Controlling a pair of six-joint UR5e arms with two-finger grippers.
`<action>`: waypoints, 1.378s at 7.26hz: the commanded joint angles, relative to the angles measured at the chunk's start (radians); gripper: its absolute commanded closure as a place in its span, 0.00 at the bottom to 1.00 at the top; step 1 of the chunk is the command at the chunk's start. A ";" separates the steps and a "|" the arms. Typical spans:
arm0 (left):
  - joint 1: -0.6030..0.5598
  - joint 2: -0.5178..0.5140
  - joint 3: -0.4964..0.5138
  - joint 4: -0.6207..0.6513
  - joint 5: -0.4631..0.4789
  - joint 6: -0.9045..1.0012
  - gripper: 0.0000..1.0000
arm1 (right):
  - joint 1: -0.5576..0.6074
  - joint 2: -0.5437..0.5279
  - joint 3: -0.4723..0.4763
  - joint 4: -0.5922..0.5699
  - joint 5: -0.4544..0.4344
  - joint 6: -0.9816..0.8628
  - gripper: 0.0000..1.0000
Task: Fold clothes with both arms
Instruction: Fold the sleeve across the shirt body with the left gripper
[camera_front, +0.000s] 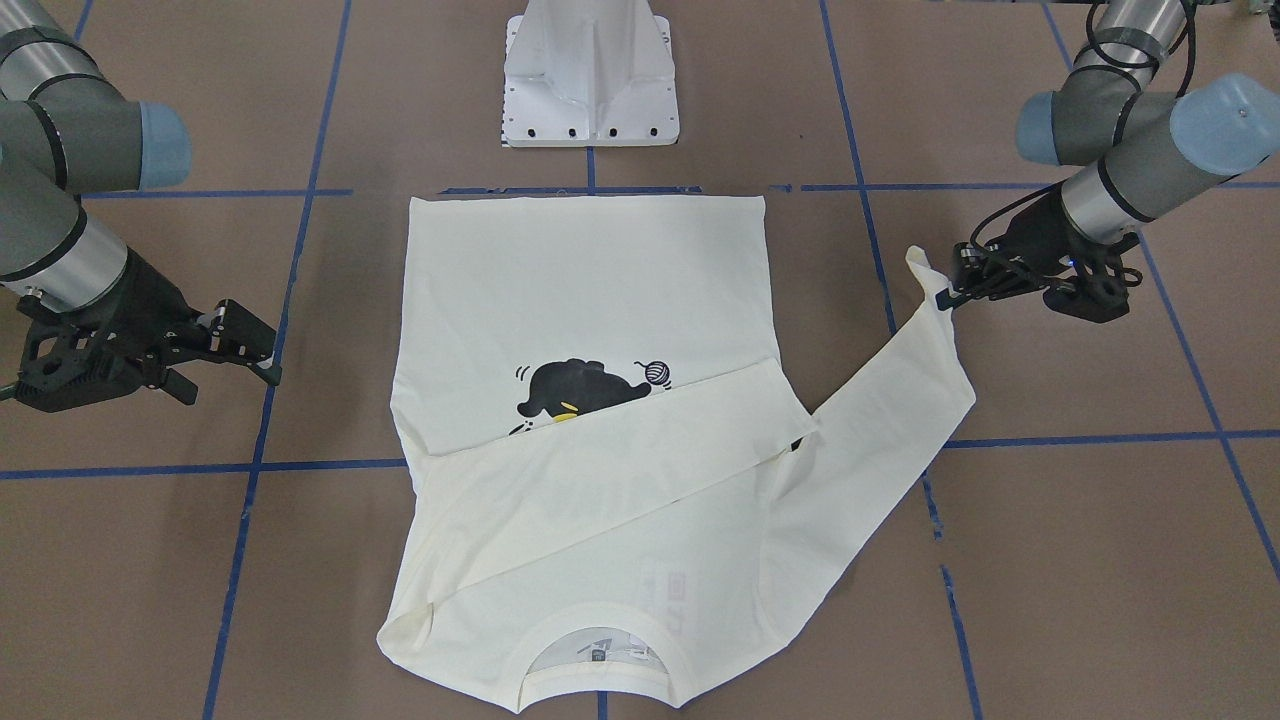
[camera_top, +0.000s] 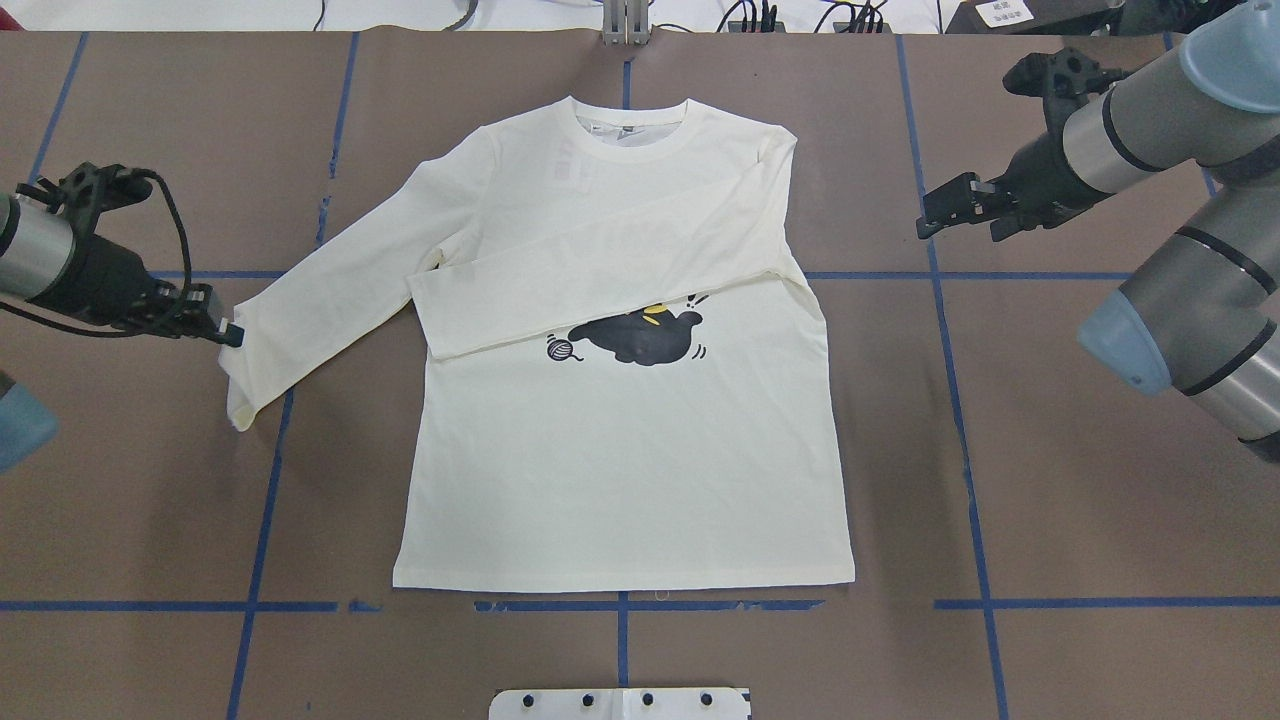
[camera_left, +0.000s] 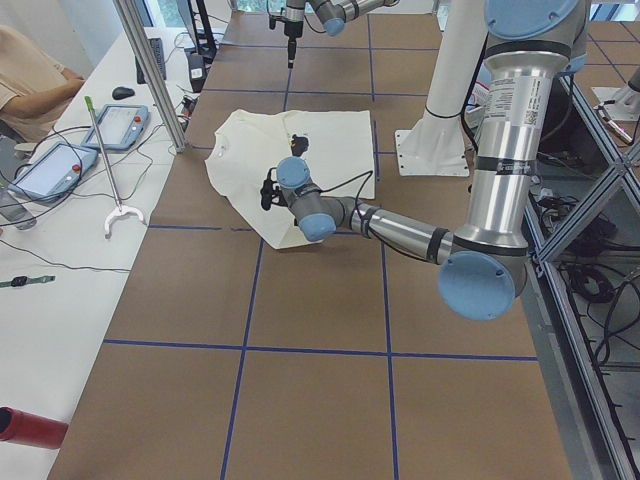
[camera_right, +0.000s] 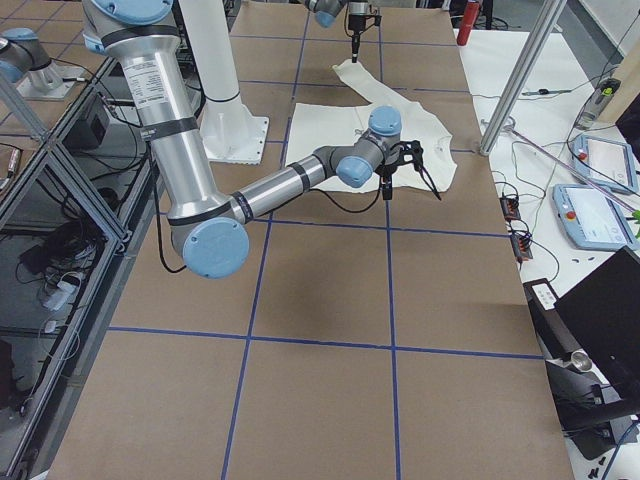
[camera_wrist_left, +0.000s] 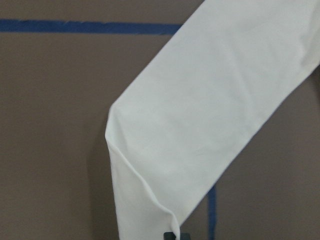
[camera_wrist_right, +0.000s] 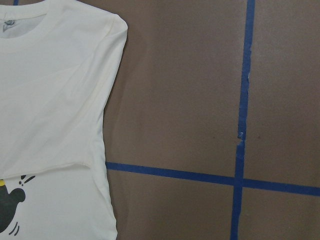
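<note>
The cream-white long-sleeved T-shirt (camera_top: 620, 470) lies flat, front up, with its collar away from the robot. One sleeve (camera_top: 600, 285) is folded across the chest; it hides the lettering and part of the black cat print (camera_top: 640, 338). The other sleeve (camera_top: 330, 290) stretches out to the robot's left. My left gripper (camera_top: 228, 335) is shut on this sleeve near its cuff and lifts the end slightly (camera_front: 945, 297); the left wrist view shows the sleeve (camera_wrist_left: 200, 125) bent under it. My right gripper (camera_top: 925, 215) hangs open and empty above the table, to the right of the shirt's shoulder (camera_front: 258, 345).
The white pedestal base (camera_front: 590, 90) stands just behind the shirt's hem. Blue tape lines (camera_top: 1000, 603) grid the brown table. A side table with tablets (camera_left: 115, 125) and a person (camera_left: 30, 70) sits beyond the far edge.
</note>
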 joint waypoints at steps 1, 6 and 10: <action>0.013 -0.356 0.020 0.238 0.051 -0.343 1.00 | 0.070 -0.081 -0.007 0.082 0.073 -0.061 0.00; 0.369 -0.903 0.447 0.318 0.514 -0.892 1.00 | 0.121 -0.204 -0.007 0.194 0.136 -0.138 0.00; 0.424 -0.953 0.546 0.309 0.605 -0.963 0.08 | 0.121 -0.225 -0.003 0.200 0.133 -0.138 0.00</action>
